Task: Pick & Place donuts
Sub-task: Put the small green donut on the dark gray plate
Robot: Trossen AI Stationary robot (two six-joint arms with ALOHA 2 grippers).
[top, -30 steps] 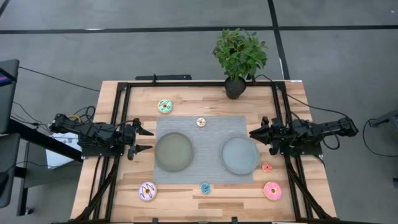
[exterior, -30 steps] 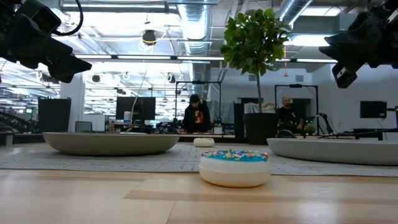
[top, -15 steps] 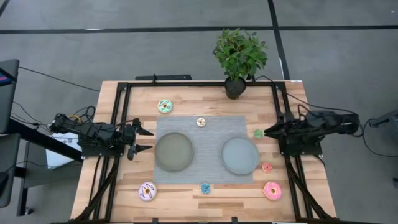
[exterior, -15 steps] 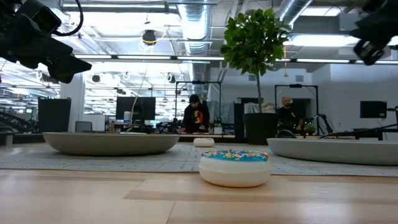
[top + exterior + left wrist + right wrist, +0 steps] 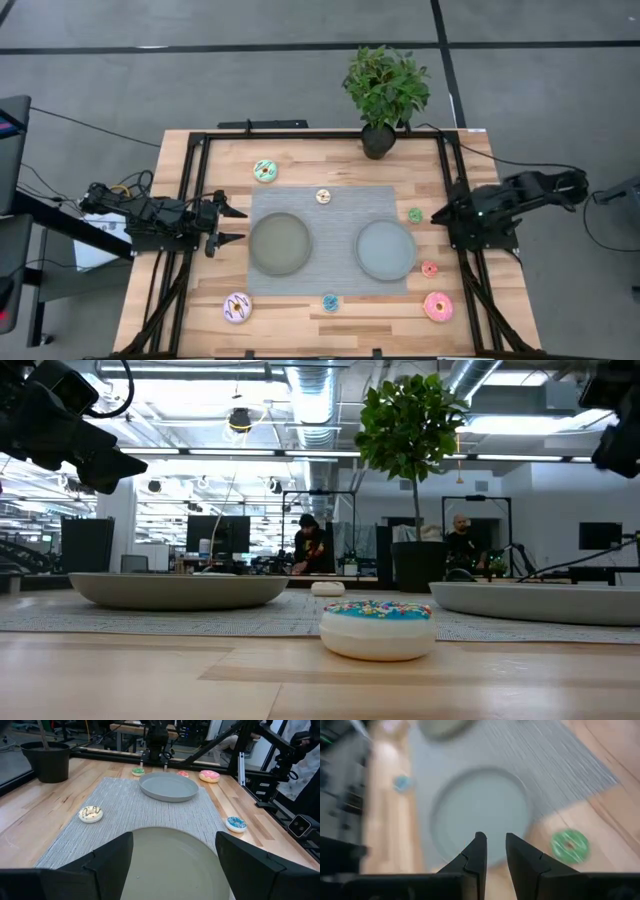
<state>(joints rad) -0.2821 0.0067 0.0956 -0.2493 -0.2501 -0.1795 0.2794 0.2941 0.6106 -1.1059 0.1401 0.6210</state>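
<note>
Seven toy ring donuts dot my table: a small green one (image 5: 415, 215) on bare wood beside the right plate (image 5: 386, 250), a large pink (image 5: 438, 306) and tiny red (image 5: 429, 269) near the front corner, blue-sprinkled (image 5: 378, 628) up front. My right claw (image 5: 494, 851) hovers nearly clenched, grasping nothing, above the green ring; my left claw (image 5: 232, 225) waits wide open beside the left plate (image 5: 279, 243).
</note>
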